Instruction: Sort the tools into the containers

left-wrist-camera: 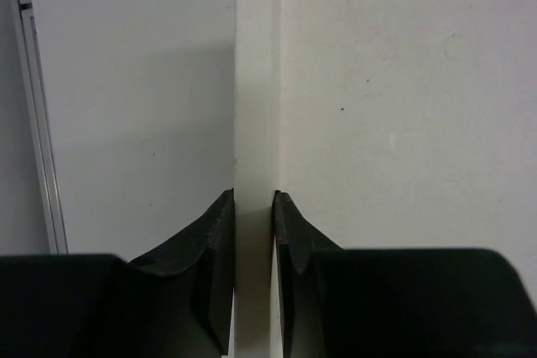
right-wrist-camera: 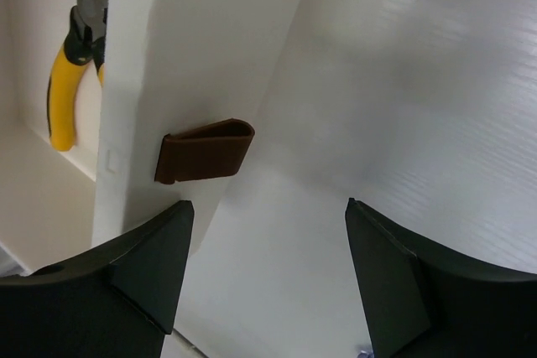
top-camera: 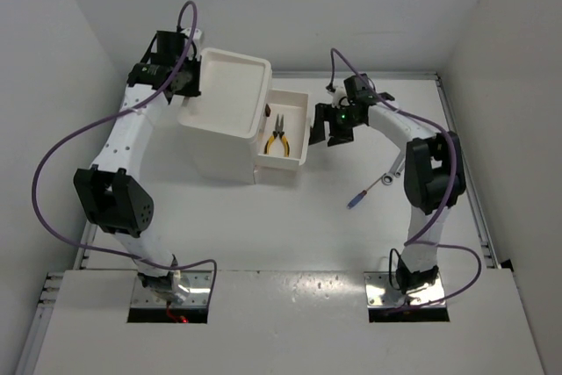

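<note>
The yellow-handled pliers (right-wrist-camera: 60,98) are cut off by the top edge of the right wrist view, and one handle is hidden behind the front of the open drawer (right-wrist-camera: 143,56). From above, a slim wrench (top-camera: 391,176) runs partly behind the right arm (top-camera: 430,173) (only its lower stretch shows). That drawer hides the front of the drawer unit (top-camera: 219,142) beneath it. The left pincer (left-wrist-camera: 253,236) clamps a thin white wall (left-wrist-camera: 256,81) that runs out of its wrist view at top and bottom. Overhead, its fingertips are hidden under the wrist. A bluish speck (right-wrist-camera: 365,350) at the right wrist view's bottom edge is too small to tell.
</note>
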Tool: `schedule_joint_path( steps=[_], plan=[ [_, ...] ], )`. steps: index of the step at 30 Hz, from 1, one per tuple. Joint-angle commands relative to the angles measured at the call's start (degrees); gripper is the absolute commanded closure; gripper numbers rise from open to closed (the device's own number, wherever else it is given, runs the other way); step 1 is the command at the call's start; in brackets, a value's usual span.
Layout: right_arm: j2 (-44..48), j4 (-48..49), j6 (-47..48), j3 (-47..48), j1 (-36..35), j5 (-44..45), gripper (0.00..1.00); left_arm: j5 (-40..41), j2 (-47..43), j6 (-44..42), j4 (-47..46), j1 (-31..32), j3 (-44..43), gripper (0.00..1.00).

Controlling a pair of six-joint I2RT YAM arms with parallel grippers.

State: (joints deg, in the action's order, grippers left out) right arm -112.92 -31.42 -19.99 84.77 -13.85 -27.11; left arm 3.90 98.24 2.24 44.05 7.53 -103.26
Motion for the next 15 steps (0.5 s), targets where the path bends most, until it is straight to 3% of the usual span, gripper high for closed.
schedule_joint_path(
  steps=[1, 15],
  plan=[
    [0.2, 3.4, 0.6, 0.5, -1.7, 4.5, 0.26, -0.7, -0.5, 0.3, 2.7, 0.5, 2.4, 1.0],
    [-2.6, 7.2, 0.0, 3.2, -5.8, 8.8, 0.26, -1.9, -1.0, 0.3, 2.2, 0.5, 3.5, 1.0]
  ],
)
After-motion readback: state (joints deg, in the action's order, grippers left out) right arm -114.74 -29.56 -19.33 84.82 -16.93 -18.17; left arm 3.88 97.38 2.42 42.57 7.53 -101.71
